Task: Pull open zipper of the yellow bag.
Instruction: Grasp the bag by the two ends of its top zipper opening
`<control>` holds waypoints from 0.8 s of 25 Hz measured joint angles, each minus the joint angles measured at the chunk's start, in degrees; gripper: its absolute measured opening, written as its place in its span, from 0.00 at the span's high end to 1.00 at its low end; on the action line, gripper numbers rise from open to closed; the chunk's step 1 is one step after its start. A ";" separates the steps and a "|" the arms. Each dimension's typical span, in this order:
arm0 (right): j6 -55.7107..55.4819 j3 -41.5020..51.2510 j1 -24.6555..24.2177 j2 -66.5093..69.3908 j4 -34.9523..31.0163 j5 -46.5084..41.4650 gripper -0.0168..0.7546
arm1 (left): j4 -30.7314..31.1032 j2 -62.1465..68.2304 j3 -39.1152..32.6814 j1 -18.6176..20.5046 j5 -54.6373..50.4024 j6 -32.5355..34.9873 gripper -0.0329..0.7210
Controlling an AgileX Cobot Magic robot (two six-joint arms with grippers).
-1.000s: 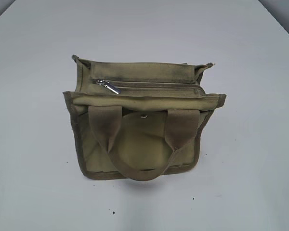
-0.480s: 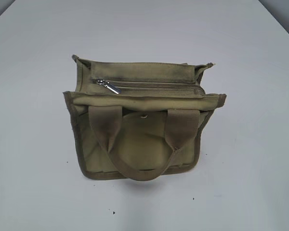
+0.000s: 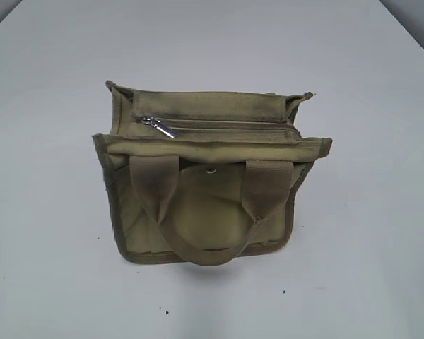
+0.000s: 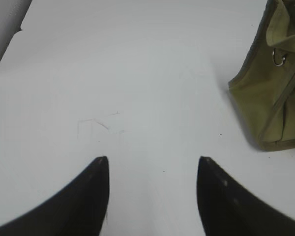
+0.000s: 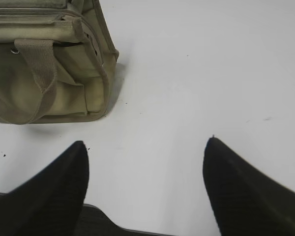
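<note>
At the left, the left gripper (image 4: 152,164) hovered above the bare white table (image 3: 42,247) with its dark jaws spread apart and nothing between them; the bag showed only at the right edge of its wrist view. In the middle of the table stood the yellow bag (image 3: 208,205), upright, one looped handle (image 3: 198,251) drooping over its front. The zipper (image 3: 219,125) ran along its top, closed, with the silver pull tab (image 3: 160,126) at its left end. At the right, the right gripper (image 5: 145,147) hung over the table, jaws wide apart and empty, the bag off to its upper left.
</note>
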State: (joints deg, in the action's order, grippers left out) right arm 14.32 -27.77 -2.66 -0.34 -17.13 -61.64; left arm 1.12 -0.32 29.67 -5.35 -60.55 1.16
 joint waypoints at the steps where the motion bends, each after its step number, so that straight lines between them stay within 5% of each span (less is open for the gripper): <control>1: 0.00 0.00 0.00 0.00 -0.06 0.00 0.25 | -0.07 0.00 0.00 0.00 0.00 0.00 0.38; 8: 0.00 0.00 0.00 0.21 -0.33 0.05 0.25 | -6.79 6.29 1.49 -1.38 6.55 0.00 0.38; 14: 1.94 -0.61 0.00 8.84 -3.38 7.29 0.25 | -23.84 20.94 2.71 -1.39 22.25 0.54 0.38; 20: 11.39 -1.99 4.46 20.35 -9.25 20.52 0.25 | -49.22 41.61 8.67 -1.39 23.36 18.74 0.38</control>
State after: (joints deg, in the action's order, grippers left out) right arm 25.70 -29.76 1.80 20.01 -26.38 -41.12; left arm -48.11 41.29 38.35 -6.74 -37.19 19.90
